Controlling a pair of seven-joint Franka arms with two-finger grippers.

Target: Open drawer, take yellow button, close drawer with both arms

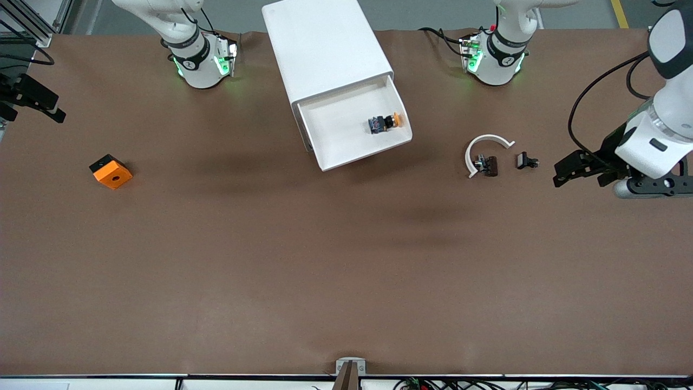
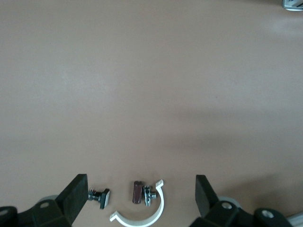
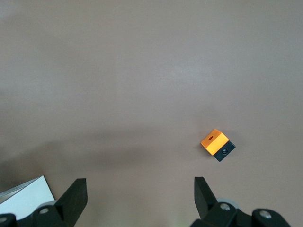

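One button (image 1: 386,122); one orange cube (image 1: 111,171); one cabinet (image 1: 327,47).

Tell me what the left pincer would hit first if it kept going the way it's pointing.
Probably the small black clip, then the white curved band. The open left pincer points at them, though its height above the table is unclear.
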